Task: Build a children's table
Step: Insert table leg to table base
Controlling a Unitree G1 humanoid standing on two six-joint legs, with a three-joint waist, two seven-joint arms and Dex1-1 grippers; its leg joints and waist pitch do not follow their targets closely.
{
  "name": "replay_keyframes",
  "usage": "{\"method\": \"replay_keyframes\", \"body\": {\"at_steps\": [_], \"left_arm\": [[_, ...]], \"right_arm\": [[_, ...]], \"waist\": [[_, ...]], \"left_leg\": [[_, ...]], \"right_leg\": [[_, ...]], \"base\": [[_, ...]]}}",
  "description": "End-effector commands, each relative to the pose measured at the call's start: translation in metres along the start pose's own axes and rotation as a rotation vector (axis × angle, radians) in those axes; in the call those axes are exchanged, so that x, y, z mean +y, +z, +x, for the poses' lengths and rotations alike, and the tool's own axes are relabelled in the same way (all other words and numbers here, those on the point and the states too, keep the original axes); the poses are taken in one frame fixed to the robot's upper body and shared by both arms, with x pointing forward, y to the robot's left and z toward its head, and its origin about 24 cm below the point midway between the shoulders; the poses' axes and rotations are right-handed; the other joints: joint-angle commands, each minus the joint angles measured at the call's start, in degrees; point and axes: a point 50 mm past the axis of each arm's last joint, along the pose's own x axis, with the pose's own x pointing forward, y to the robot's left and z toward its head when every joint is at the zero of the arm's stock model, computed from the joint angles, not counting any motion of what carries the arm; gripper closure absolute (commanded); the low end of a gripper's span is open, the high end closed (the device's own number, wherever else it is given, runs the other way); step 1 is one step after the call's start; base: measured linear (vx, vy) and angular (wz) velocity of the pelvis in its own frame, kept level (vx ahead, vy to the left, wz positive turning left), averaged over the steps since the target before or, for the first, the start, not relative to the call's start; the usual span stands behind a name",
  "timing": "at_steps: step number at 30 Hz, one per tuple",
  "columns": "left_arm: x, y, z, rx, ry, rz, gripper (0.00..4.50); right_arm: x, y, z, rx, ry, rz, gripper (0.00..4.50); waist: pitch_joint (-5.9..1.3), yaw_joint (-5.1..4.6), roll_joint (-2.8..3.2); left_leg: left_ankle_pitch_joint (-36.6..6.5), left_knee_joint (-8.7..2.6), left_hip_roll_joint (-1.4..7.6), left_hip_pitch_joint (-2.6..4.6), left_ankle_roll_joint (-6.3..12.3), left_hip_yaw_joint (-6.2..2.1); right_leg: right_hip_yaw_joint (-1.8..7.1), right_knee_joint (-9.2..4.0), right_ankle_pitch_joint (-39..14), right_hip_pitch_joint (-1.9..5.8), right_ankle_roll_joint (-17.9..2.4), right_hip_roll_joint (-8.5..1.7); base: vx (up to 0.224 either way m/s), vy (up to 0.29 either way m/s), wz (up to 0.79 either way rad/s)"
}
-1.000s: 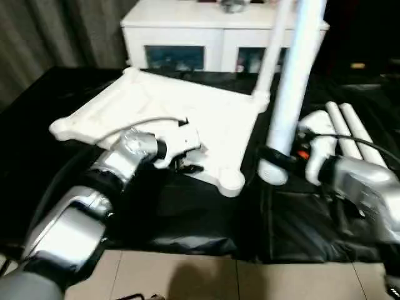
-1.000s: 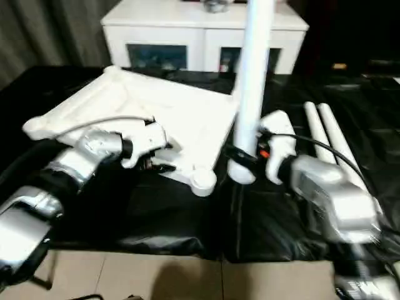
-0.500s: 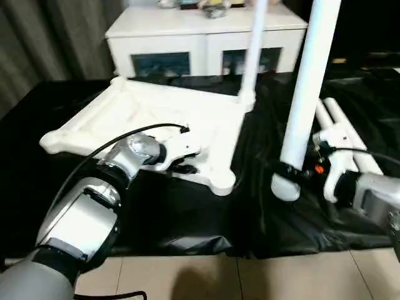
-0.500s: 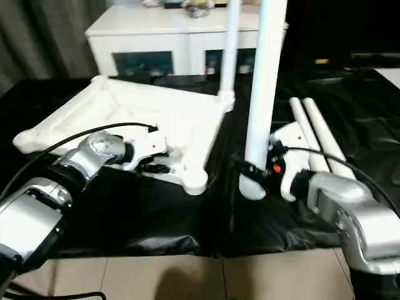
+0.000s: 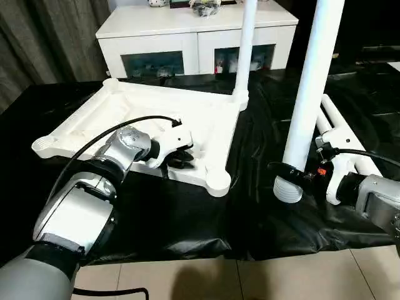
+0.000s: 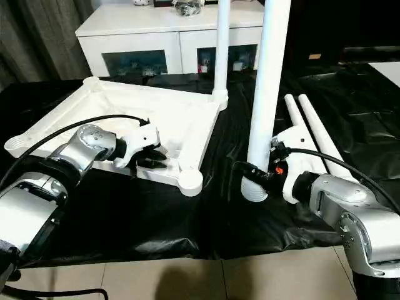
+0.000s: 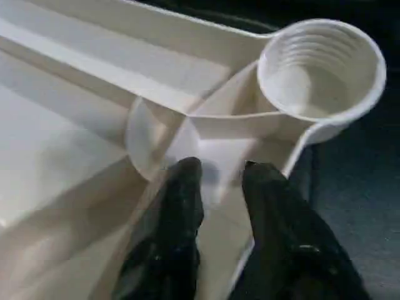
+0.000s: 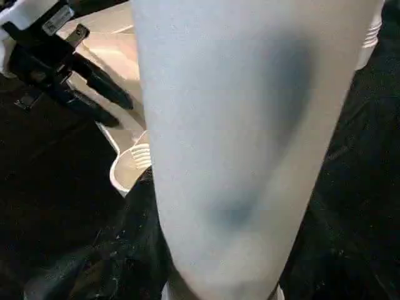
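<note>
The children's table top [image 5: 144, 106] lies underside up on the black cover, ribs showing. One white leg [image 5: 245, 44] stands upright in its far right corner socket. My left gripper [image 5: 182, 157] sits at the top's near edge, just left of the near right corner socket [image 7: 319, 69]. In the left wrist view its black fingers [image 7: 183, 206] pinch the edge wall between them. My right gripper [image 5: 289, 173] is shut on a second leg [image 5: 309, 87]. This leg is held upright, its threaded end just above the cover, to the right of that socket. Two more legs [image 5: 340, 134] lie flat behind my right gripper.
A white cabinet with glass doors [image 5: 187, 37] stands behind the black-covered table [image 5: 175, 212]. The table's front edge drops to a tiled floor [image 5: 219, 281]. A black cable [image 5: 125, 125] loops over my left forearm, above the top.
My left gripper's fingers have closed in on the top's near edge. The held leg stands a little farther right of the near corner socket. The camera has shifted.
</note>
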Motion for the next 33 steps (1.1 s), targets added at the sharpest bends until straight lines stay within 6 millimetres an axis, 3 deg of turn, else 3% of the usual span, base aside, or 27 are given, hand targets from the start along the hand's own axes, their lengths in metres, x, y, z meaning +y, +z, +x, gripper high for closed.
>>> {"method": "replay_keyframes", "body": {"at_steps": [1, 5, 7, 19, 24, 25, 33], "left_arm": [[0.002, -0.003, -0.005, 0.021, 0.0, 0.0, 2.82], [-0.002, -0.009, -0.002, 0.051, -0.026, -0.002, 2.79], [-0.004, -0.012, -0.001, 0.073, -0.028, 0.014, 2.38], [-0.01, -0.024, 0.002, 0.148, -0.04, 0.041, 2.41], [-0.008, -0.022, -0.003, 0.113, -0.078, -0.05, 2.41], [-0.007, -0.021, -0.004, 0.107, -0.088, -0.059, 2.24], [-0.005, -0.016, -0.007, 0.098, -0.101, -0.041, 1.66]], "right_arm": [[0.003, 0.005, -0.003, -0.016, 0.012, -0.018, 2.63], [0.005, 0.005, -0.002, -0.013, 0.027, -0.017, 2.63], [0.006, 0.005, -0.002, -0.013, 0.03, -0.017, 2.63], [0.008, 0.003, -0.003, -0.008, 0.038, -0.014, 2.63], [0.007, 0.003, -0.004, -0.004, 0.039, -0.014, 2.63], [0.007, 0.003, -0.004, -0.004, 0.039, -0.013, 2.63], [0.008, 0.002, -0.002, -0.003, 0.046, -0.013, 2.63]], "waist": [[-3.99, -0.02, -0.7], [-3.89, -0.04, -0.67], [-3.82, 0.0, -0.45], [-3.55, -0.47, -0.39], [-3.52, -0.79, -0.34], [-3.56, -0.96, -0.37], [-3.74, -1.33, -0.41]], "left_leg": [[-15.4, -3.7, 2.02, 0.98, 2.84, -1.3], [-15.6, -3.78, 2.11, 0.99, 2.95, -1.26], [-16.1, -3.79, 2.1, 1.06, 2.75, -1.26], [-19.6, -4.1, 2.05, 1.16, 1.71, -1.47], [-20.2, -4.12, 1.93, 1.22, 1.54, -1.5], [-20.1, -4.1, 1.89, 1.15, 1.57, -1.5], [-18.0, -4.02, 2.09, 0.86, 2.97, -1.43]], "right_leg": [[1.22, -4.25, -15.6, 2.81, -13.7, -2.37], [1.25, -4.3, -15.3, 2.82, -14.0, -2.38], [1.25, -4.38, -16.3, 2.78, -13.8, -2.43], [1.17, -5.05, -22.2, 2.46, -11.4, -2.3], [1.17, -5.22, -23.7, 2.28, -11.0, -2.39], [1.18, -5.15, -23.5, 2.31, -10.9, -2.33], [1.2, -4.76, -18.8, 2.53, -13.1, -2.51]], "base": [[0.0, 0.0, 0.0], [0.0, 0.0, 0.0], [0.0, 0.0, 0.0], [0.0, 0.0, 0.0], [0.0, 0.0, 0.0], [0.0, 0.0, 0.0], [0.0, 0.0, 0.0]]}}
